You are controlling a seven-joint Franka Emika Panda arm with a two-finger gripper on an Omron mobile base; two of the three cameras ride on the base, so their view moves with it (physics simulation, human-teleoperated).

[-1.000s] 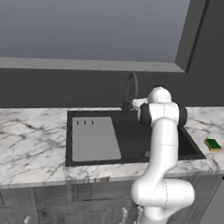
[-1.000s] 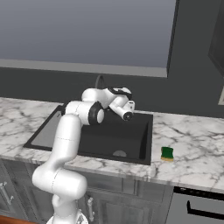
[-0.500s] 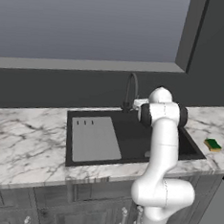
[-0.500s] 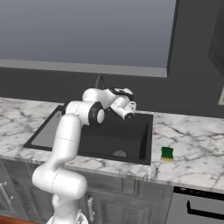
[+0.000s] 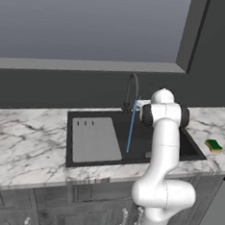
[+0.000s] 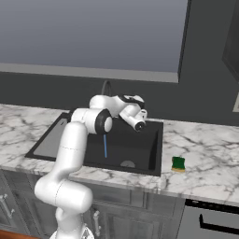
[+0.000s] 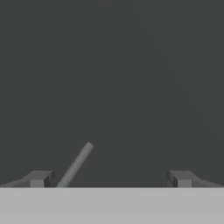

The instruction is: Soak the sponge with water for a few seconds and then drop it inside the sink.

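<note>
The sponge [image 5: 213, 145] [image 6: 178, 163], yellow with a green top, lies on the marble counter to the right of the sink [image 5: 141, 138] [image 6: 156, 148]. A thin blue stream of water [image 5: 131, 128] [image 6: 105, 145] runs from the dark arched faucet [image 5: 132, 89] [image 6: 106, 86] down into the black basin. My gripper [image 6: 133, 99] [image 7: 110, 179] hovers over the back of the basin beside the faucet, facing the dark back wall. It is open and holds nothing. A grey faucet lever [image 7: 76, 164] slants just inside the left fingertip [image 7: 41, 178].
A light grey ribbed drainboard [image 5: 95, 139] [image 6: 46, 144] covers the left part of the sink. Marble counter [image 5: 25, 140] [image 6: 205, 158] runs along both sides. A round drain [image 6: 127, 164] sits in the basin floor. A window ledge runs along the wall above.
The blue water stream has appeared under the faucet; earlier none ran. The hand has barely shifted, and the sponge has not moved.
</note>
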